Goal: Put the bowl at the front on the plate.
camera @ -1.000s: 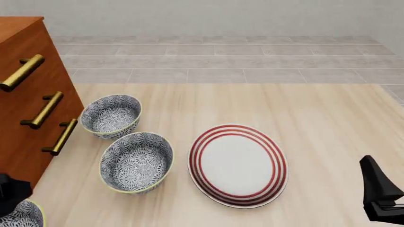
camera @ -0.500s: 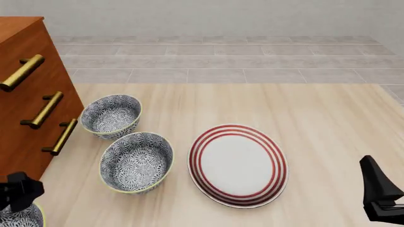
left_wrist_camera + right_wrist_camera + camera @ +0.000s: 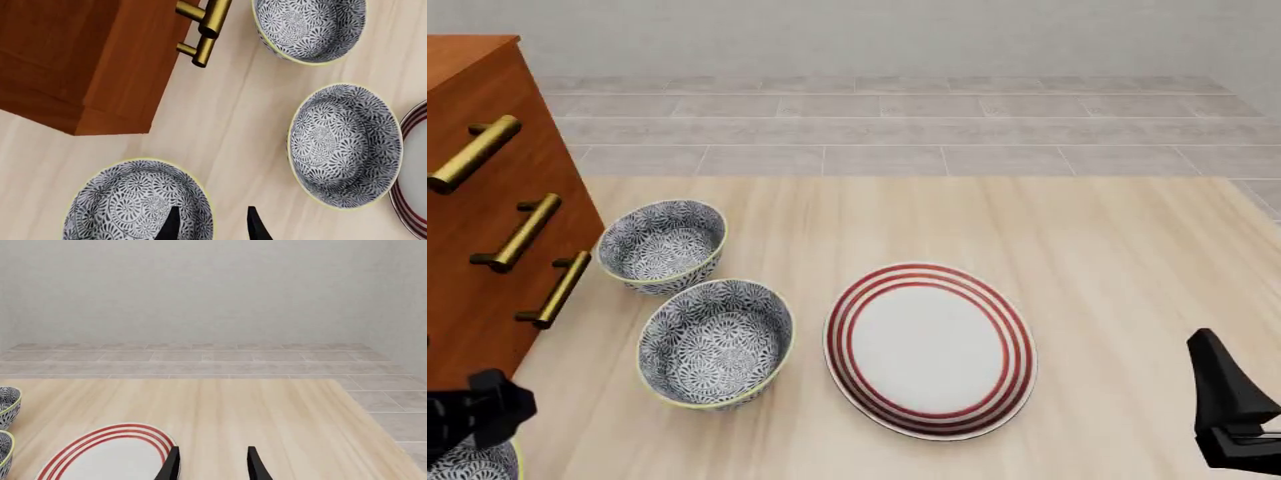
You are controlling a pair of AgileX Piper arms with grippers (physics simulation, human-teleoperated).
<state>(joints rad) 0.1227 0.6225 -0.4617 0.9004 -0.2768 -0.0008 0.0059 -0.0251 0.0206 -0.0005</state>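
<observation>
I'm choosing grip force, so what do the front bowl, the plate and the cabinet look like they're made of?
The bowl looks like glazed ceramic: a dense blue-and-white print and a thin yellow-green rim. The plate also looks ceramic, smooth white with red rings. The cabinet looks like reddish-brown wood with brass-coloured handles. These are renders, so the materials are guesses.

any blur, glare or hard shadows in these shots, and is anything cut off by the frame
All three views are sharp, evenly lit renders without glare. Front view: only faint soft shading under the white red-ringed plate; the nearest blue-and-white floral bowl is cropped at the corner. Left wrist view: the open left gripper is cropped, its fingers only partly visible.
</observation>
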